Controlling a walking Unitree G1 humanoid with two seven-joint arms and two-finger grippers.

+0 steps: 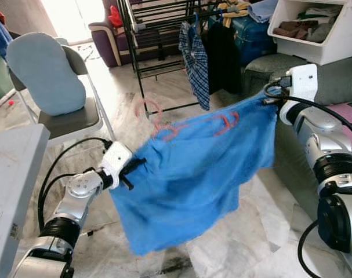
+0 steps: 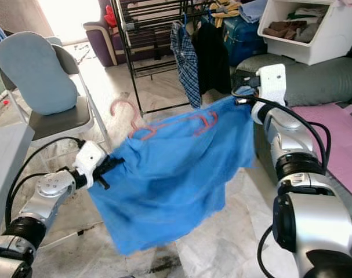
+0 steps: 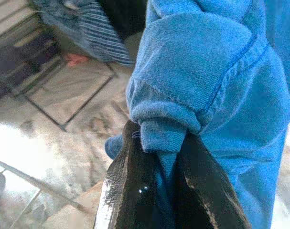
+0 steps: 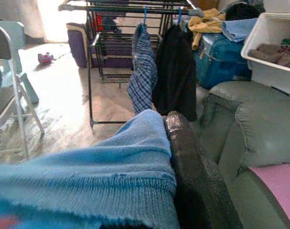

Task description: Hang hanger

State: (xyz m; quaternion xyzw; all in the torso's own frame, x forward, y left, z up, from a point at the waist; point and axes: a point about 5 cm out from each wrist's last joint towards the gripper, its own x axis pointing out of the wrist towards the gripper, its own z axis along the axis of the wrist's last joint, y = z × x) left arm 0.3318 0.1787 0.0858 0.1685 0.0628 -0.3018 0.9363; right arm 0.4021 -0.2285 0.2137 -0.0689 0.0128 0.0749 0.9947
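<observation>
A bright blue fleece garment (image 1: 187,179) hangs stretched across the middle of the frame, held up at two ends above the pale marble floor (image 1: 222,255). The left claw (image 1: 129,168) at the lower left is clenched on one bunched edge of the cloth — the left wrist view shows a rolled cuff pinched between the two black fingers (image 3: 130,191). The right claw (image 1: 268,97) at the upper right grasps the opposite end of the garment, just in front of a grey-green armchair (image 1: 332,81); in the right wrist view the blue hem lies against one black finger (image 4: 192,181).

A thin pink plastic hanger (image 1: 190,123) runs along the top edge of the garment, partly inside the cloth, its hook (image 1: 148,108) sticking up and to the left of the fabric, free of any rail.

Behind, in the upper centre of the frame, stands a black metal drying rack (image 1: 158,35) with a blue-and-white checked shirt (image 1: 196,63) and a black garment (image 1: 223,55) hanging side by side from it — both well apart from the blue cloth's hanger hook. A white plastic bin (image 1: 315,29) holding folded clothes sits at the upper right, above the armchair. At the upper left is a folding chair with a light blue padded back (image 1: 45,72), and a grey-white surface (image 1: 10,185) fills the lower left edge. A pink mat (image 2: 338,133) lies on the seat at the right edge.
</observation>
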